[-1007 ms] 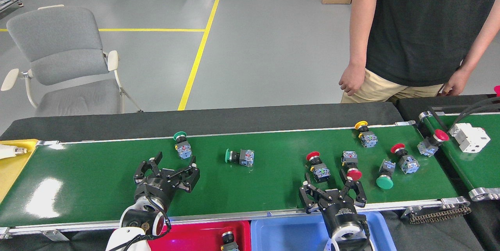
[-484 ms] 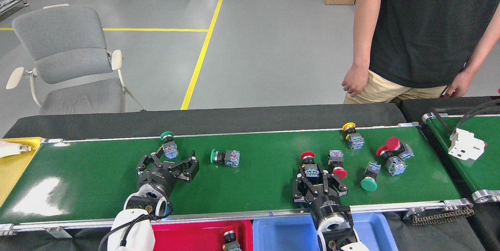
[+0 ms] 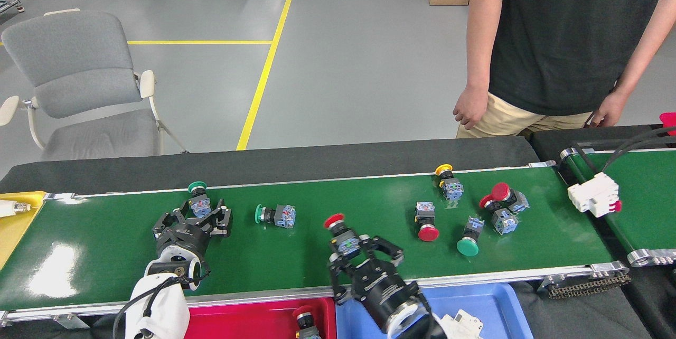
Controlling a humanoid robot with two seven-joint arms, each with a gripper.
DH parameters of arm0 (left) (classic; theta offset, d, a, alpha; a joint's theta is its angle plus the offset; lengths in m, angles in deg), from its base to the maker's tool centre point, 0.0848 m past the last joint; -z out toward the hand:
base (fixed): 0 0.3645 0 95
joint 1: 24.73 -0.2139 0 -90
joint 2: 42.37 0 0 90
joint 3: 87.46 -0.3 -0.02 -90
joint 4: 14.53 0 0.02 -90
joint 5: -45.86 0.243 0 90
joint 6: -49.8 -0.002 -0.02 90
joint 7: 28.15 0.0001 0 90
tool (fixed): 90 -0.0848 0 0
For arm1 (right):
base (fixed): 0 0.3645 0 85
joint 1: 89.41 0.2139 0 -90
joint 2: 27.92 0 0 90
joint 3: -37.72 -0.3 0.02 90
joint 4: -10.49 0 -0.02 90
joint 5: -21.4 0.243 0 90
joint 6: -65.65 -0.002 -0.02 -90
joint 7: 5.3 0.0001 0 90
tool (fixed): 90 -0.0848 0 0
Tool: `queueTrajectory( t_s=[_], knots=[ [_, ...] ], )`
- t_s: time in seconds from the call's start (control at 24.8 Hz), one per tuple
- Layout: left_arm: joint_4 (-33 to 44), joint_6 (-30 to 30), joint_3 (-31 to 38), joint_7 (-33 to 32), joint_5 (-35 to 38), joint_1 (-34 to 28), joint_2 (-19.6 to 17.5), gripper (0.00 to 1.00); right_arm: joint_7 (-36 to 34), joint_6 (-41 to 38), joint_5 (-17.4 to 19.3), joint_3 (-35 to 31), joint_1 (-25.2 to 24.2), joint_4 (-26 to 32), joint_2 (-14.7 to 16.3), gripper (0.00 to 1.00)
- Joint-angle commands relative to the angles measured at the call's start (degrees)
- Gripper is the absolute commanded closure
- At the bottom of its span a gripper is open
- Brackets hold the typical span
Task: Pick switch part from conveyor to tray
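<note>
My right jaws (image 3: 355, 254) are clamped on the grey body of the red-capped plastic switch part (image 3: 342, 236) over the glossy dark-green conveyor belt (image 3: 116, 254)'s near edge; looks light, rigid, top-heavy, so gripping the blocky base seems best.

Left arm rises from the bottom edge, white forearm into a black wrist, and the left hand (image 3: 203, 212) sits low with its black fingers (image 3: 222, 218) closed on a green-capped switch, tips pointing away from the robot. Right arm enters from the lower right, angled up and leftward. The right hand (image 3: 351, 252) is tilted left, fingers (image 3: 390, 248) curled inward and pressed against something caught between them.
</note>
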Motion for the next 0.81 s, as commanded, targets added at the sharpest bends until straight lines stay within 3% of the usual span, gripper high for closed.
queueTrajectory(
  t_s=[0.0,0.16,0.28,0.4,0.52,0.56,0.64,0.68,0.73,0.77],
  knots=[
    [1.1,-0.2,-0.5,2.8,0.0,-0.4,-0.6,0.95,-1.2,-0.1,0.0,2.7,0.4,0.9,0.1,0.01],
    [8.8,4.5,-2.9,3.2,-0.1,-5.4,-0.5,0.96,-1.2,0.2,0.0,2.7,0.4,1.4,0.1,0.01],
    [23.1,11.6,-3.1,3.2,-0.1,-14.8,-1.0,0.96,-1.3,0.6,0.5,-3.3,-2.0,5.9,4.5,0.01],
    [39.2,25.3,-3.1,3.2,-0.3,-28.0,-1.9,0.94,-5.1,2.3,0.7,-18.4,-12.2,11.4,5.6,0.01],
    [46.9,39.7,-2.7,3.2,-0.5,-37.7,-1.8,0.91,-10.3,3.0,0.7,-34.1,-21.2,12.3,5.0,0.01],
    [46.9,41.4,-2.7,3.2,-0.5,-39.5,-1.6,0.85,-11.3,3.0,0.8,-37.2,-24.2,12.7,4.4,0.01],
    [46.9,41.4,-2.5,3.2,-0.6,-40.5,-1.5,0.54,-11.2,3.0,1.4,-39.4,-25.7,12.7,3.4,0.01],
    [46.9,41.4,-2.2,3.2,-0.6,-40.5,-1.3,0.23,-11.0,3.2,1.5,-39.6,-25.6,12.6,3.0,0.01],
    [46.9,41.4,-1.5,3.2,-0.6,-40.5,-0.9,0.0,-10.8,3.2,1.5,-39.6,-25.4,12.6,2.6,0.01],
    [46.9,41.4,-0.8,3.2,-0.8,-40.5,-0.6,0.0,-10.6,3.2,1.5,-39.6,-25.1,12.6,2.4,0.01]
  ],
)
